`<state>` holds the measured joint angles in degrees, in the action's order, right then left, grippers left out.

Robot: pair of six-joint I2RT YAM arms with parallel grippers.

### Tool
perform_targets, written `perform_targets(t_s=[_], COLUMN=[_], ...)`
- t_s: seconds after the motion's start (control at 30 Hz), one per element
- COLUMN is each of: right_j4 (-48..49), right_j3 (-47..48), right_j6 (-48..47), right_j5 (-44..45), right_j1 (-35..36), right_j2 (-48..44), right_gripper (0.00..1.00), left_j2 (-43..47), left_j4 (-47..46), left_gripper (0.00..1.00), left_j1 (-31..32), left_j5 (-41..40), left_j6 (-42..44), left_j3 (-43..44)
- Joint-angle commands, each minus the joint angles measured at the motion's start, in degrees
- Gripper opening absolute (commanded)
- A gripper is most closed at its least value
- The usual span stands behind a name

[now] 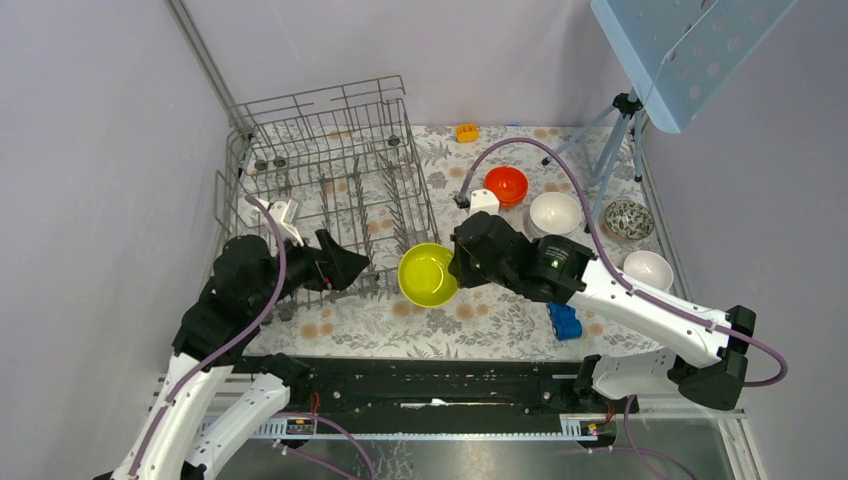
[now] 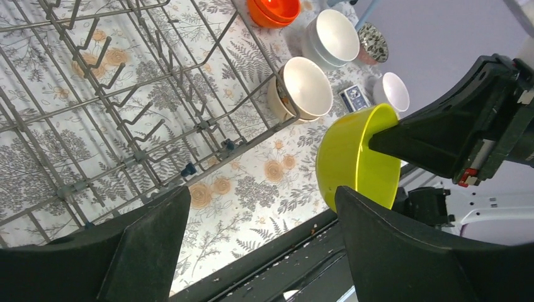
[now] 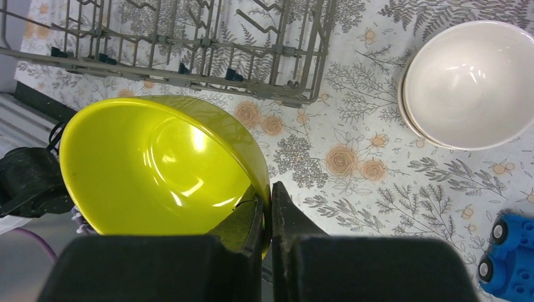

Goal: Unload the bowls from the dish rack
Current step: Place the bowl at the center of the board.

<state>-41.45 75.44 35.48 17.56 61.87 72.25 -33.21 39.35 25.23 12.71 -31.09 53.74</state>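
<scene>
- Yellow-green round glossy bowl (image 1: 428,275) centre frame, rim pinched by right end effector (image 1: 457,268).
- Left end effector (image 1: 352,267) spread wide, empty, beside grey wire dish rack (image 1: 300,130).

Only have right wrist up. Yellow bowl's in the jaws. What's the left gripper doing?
Observer: Left gripper is open and empty, at the near edge of the dish rack, beside the yellow bowl.
Operator: Any bowls in the rack?
Observer: None visible in the top view.
Operator: What's out on the far right?
Observer: Orange-red bowl, white bowl, patterned bowl, small white bowl, all on the table.
</scene>
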Motion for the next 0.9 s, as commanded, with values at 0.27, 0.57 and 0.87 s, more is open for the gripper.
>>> perform_targets(t_s=[0.27,0.57,0.87], right_j4=[1.7,1.1,-0.4], right_j3=[-3.7,-4.7,-5.1], right_j6=[3.3,4.4,4.0], right_j5=[5.2,6.1,7.1], right_j1=[0.1,0.1,0.1], right_j2=[-2.5,-5.0,-6.4], right_gripper=[0.0,0.0,0.0], left_j2=[-9.1,-20.1,-26.7], left_j4=[-3.3,-3.6,7.1], left_gripper=[0.95,0.99,0.75], left_j1=[6.1,29.7,42.7], left_j5=[-1.6,-27.3,-43.1], left_j6=[3.8,5.3,2.2], left_j3=[8.3,14.2,17.9])
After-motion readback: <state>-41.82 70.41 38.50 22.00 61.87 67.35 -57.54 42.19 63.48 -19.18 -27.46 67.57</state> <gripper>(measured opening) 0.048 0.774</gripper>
